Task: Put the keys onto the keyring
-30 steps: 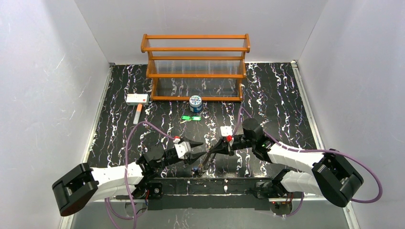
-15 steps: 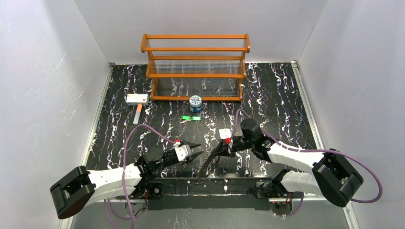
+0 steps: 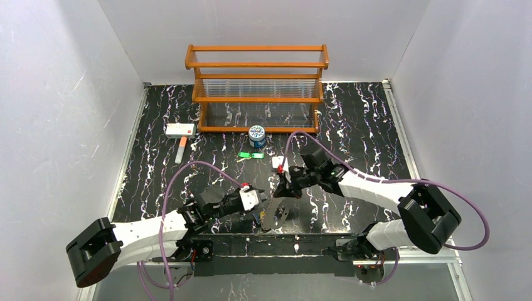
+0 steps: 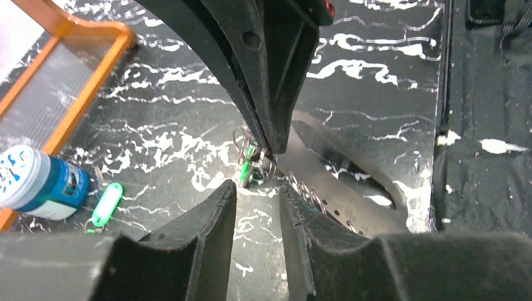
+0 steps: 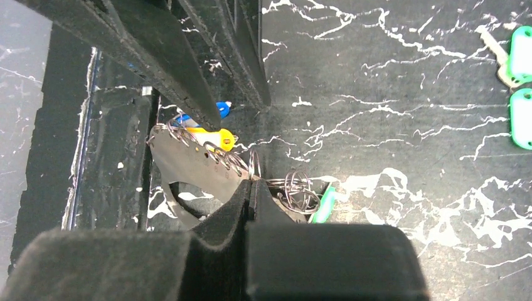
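Observation:
The keyring is a greyish flat floppy strip with punched holes and small wire rings; it also shows in the top view and the left wrist view. My right gripper is shut on its edge by the wire rings, seen from above in the top view. A blue key, a yellow key and a green key hang by the strip. Two more green keys lie on the table. My left gripper is open and empty just short of the pinched spot.
A round blue-and-white can stands in front of the orange wooden rack. A white box with a red mark and a pale stick lie at the far left. The black marbled table ends at a strip by the arm bases.
My right gripper has moved left and away from the bases, carrying the keyring's edge. My left gripper has moved down, to the left of the right gripper's tips.

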Controlling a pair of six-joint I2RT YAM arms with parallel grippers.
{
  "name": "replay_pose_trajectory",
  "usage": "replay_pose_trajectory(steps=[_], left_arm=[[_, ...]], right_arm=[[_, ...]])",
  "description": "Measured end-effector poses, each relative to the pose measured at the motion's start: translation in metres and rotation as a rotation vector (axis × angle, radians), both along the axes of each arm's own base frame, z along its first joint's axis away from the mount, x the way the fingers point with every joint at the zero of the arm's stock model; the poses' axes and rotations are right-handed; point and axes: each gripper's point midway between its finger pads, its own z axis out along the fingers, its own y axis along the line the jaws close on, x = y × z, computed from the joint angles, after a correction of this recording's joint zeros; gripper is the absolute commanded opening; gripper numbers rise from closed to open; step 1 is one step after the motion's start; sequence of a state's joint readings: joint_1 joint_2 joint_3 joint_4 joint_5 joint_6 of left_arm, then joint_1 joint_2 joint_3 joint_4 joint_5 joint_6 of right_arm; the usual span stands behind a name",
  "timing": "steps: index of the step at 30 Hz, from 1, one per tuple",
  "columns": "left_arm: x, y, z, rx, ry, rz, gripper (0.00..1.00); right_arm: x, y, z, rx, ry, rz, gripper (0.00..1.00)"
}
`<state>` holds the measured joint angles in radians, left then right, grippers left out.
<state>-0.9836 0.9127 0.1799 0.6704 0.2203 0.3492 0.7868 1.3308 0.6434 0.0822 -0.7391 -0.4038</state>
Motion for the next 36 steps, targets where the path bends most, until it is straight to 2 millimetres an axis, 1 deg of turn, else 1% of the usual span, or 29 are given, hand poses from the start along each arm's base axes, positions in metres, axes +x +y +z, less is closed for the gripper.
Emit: replay_pose_trajectory(steps=[5, 11, 17, 20, 28, 30, 33, 36], left_arm=[[-0.002, 0.004, -0.013, 0.05, 0.024, 0.004, 0.29], [-0.001, 0.006, -0.023, 0.079, 0.049, 0.017, 0.28], [0.0, 0.004, -0.039, 0.104, 0.099, 0.026, 0.27], [0.0, 0.002, -0.046, 0.112, 0.122, 0.03, 0.27], [0.002, -0.001, -0.057, 0.122, 0.148, 0.035, 0.25], [0.002, -0.002, -0.059, 0.126, 0.151, 0.034, 0.23], [0.001, -0.002, -0.063, 0.133, 0.162, 0.031, 0.21], [0.001, -0.006, -0.063, 0.129, 0.169, 0.026, 0.2]], right_arm=[[0.002, 0.0, -0.011, -0.111, 0.037, -0.03, 0.01], [0.007, 0.002, -0.024, -0.216, 0.083, -0.061, 0.01], [0.008, 0.003, -0.041, -0.305, 0.181, -0.102, 0.01], [0.005, 0.002, -0.046, -0.324, 0.214, -0.103, 0.01], [-0.006, 0.006, -0.034, -0.269, 0.237, -0.049, 0.01], [-0.008, 0.007, -0.031, -0.257, 0.238, -0.039, 0.01], [-0.009, 0.008, -0.03, -0.251, 0.244, -0.029, 0.01], [-0.011, 0.008, -0.029, -0.247, 0.249, -0.024, 0.01]])
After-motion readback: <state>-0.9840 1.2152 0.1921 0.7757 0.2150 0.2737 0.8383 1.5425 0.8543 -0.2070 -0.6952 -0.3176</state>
